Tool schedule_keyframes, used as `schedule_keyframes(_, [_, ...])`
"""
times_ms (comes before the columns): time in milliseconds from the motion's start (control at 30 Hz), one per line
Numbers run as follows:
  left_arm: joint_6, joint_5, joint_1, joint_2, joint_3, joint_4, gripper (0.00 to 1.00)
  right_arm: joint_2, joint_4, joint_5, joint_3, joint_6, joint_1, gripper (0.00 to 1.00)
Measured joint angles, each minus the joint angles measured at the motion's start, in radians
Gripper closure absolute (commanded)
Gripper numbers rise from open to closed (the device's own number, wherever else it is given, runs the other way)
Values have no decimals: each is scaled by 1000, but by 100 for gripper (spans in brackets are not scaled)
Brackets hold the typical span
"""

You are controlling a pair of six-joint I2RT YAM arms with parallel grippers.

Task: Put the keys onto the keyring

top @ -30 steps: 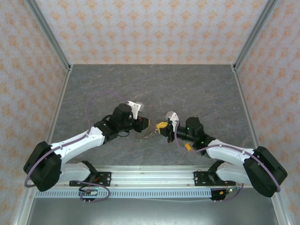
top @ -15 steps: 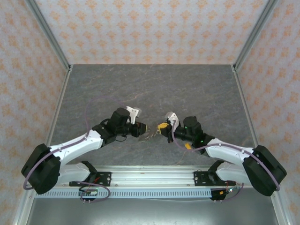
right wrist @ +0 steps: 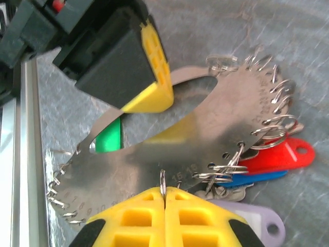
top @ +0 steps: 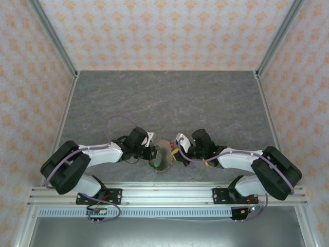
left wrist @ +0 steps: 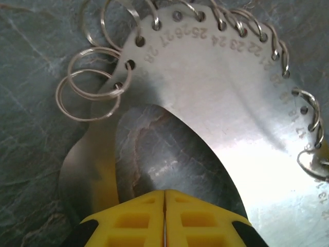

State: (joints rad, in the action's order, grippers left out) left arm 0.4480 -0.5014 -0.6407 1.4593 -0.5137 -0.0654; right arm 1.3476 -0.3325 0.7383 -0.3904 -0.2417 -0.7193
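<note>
So, the flat silver numbered keyring plate [right wrist: 169,149] lies between both grippers: right gripper [right wrist: 163,192] pinches its rim loop, left gripper [left wrist: 164,195] has its fingers pressed together.

keyring [left wrist: 216,103]: shiny brushed metal | keys [right wrist: 280,153]: glossy plastic heads | table [top: 205,98]: matt

Lab cell — patterned walls [top: 164,31], rails [top: 169,193]

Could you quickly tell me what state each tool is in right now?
Left tool: closed, apparently pinching the keyring plate at its inner edge.
Right tool: closed on a small split ring at the plate's rim.
</note>
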Motion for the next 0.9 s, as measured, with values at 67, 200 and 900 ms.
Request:
schedule_keyframes(67, [0, -1, 0, 15, -3, -21, 95, 15, 12, 3, 0, -16, 3, 100])
schedule_keyframes(200, [0, 2, 0, 44, -8, -65, 96, 32, 36, 11, -4, -61, 2, 100])
schedule_keyframes(900, [0, 27, -15, 57, -11, -94, 97, 56, 243, -66, -99, -140, -74, 100])
